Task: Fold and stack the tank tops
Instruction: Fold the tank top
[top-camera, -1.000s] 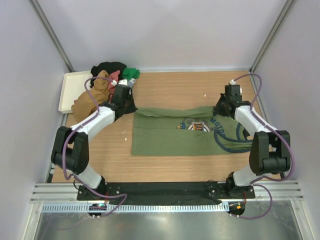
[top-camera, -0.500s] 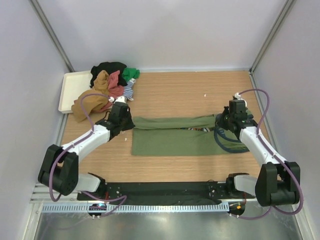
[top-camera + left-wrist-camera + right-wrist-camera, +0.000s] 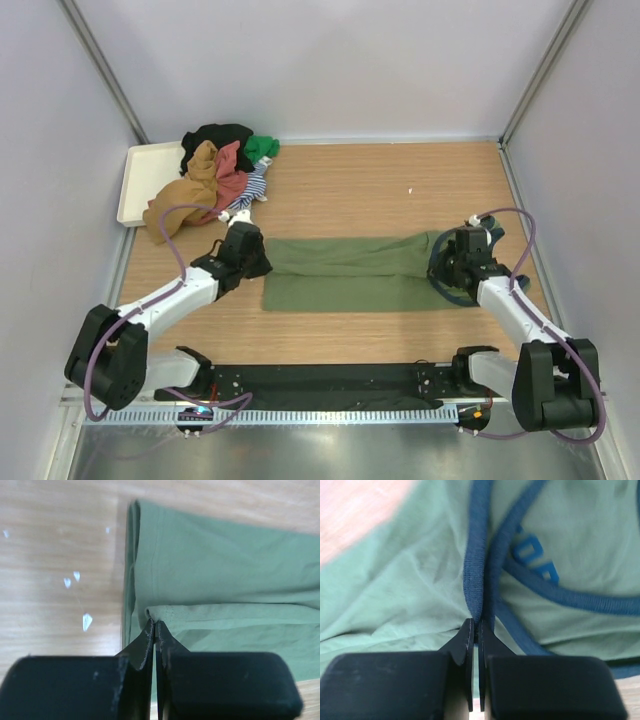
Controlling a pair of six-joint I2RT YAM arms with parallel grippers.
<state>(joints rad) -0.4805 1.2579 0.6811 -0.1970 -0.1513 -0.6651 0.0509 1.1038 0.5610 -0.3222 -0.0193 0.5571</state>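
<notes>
Jaws of left gripper (image 3: 155, 626) clamped on hem corner (image 3: 150, 612), right gripper (image 3: 476, 624) clamped on navy strap (image 3: 475, 570); olive tank top (image 3: 350, 270) mid-table (image 3: 400, 180), half-folded lengthwise. No stack yet; heap of tops (image 3: 215, 175) by tray (image 3: 135, 182) unfolded, so most work left

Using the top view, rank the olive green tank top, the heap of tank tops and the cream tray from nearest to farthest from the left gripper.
1. The olive green tank top: the left gripper pinches its left edge.
2. The heap of tank tops: farther back, to the left.
3. The cream tray: far-left corner, partly under the heap.
</notes>
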